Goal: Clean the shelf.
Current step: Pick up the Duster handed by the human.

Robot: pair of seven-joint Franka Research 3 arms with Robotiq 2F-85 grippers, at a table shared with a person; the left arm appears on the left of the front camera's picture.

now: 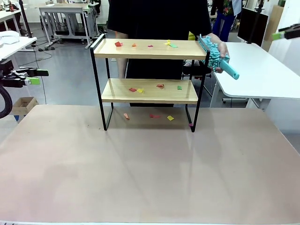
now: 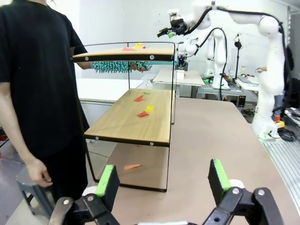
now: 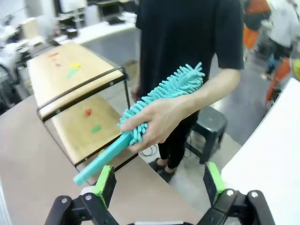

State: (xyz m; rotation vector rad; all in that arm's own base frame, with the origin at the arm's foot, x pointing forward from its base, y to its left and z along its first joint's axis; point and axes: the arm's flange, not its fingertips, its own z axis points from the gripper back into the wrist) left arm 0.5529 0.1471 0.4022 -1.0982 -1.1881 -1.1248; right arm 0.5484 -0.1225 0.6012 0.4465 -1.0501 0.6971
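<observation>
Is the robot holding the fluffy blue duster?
No, the person's hand grips the duster, out beyond the robot's open right hand.

Nothing can be read in any view. The shelf [image 1: 140, 52] has plain wooden boards, the turquoise duster [image 1: 216, 56] and the person's black T-shirt [image 1: 159, 18] carry no legible print, and the desk [image 1: 140, 164] is unmarked. Any lettering on the equipment in the far background is too small or blurred to make out.
</observation>
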